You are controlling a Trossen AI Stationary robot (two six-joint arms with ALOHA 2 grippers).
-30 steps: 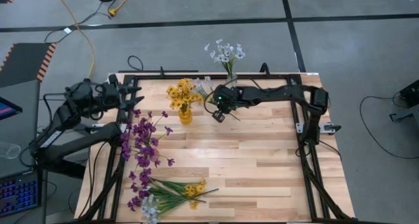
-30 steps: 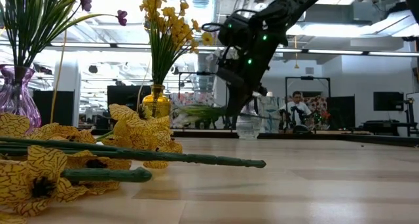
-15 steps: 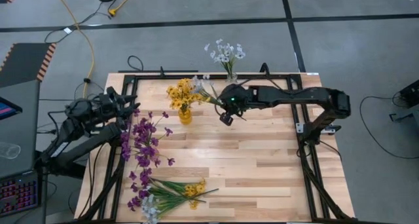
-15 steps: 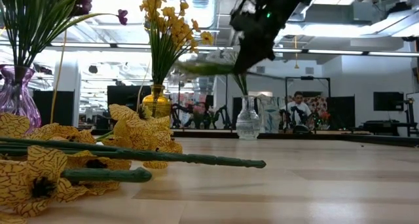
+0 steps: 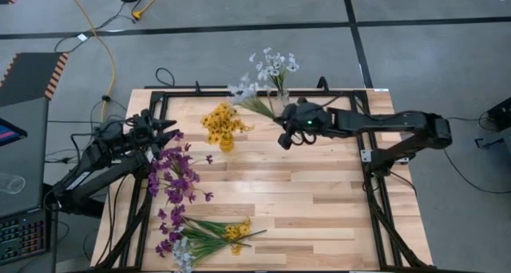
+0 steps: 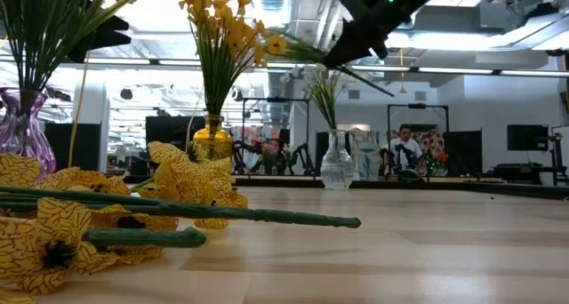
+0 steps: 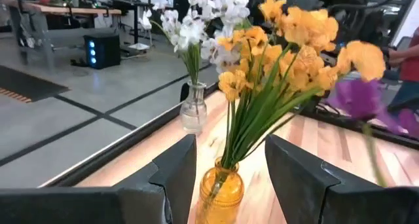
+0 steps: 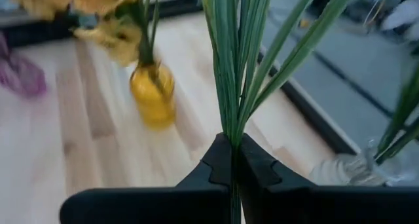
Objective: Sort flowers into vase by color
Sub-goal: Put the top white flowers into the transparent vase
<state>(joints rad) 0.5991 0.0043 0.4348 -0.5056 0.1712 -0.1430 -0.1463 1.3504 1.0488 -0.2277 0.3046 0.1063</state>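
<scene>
Right gripper (image 5: 287,134): fingers clamped on the green stem of a white flower spray (image 5: 243,92); in the right wrist view the stem (image 8: 230,86) runs straight up out of the closed fingertips.
Right arm pose: stretched level from the table's right edge toward the far middle, held above the table; spray tilted, blossoms pointing to the far left.
Clear vase (image 5: 282,96): at the far edge, just beyond the right gripper, holding white flowers (image 5: 274,64).
Left gripper (image 5: 164,129): fingers apart, nothing between them; raised at the left side, just beside the purple flowers (image 5: 174,174).
Left arm pose: bent, reaching in from the left edge.
Yellow vase (image 5: 226,140): far middle, holding yellow flowers (image 5: 221,119), between the two grippers.
Loose pile (image 5: 200,237): mixed purple, yellow and white sprays lying at the near left.
Hidden: purple vase (image 6: 24,131) shows only in the low view and, blurred, at the left edge of the right wrist view; its spot under the purple blooms from above cannot be made out. White blossoms are cut off in the right wrist view.
</scene>
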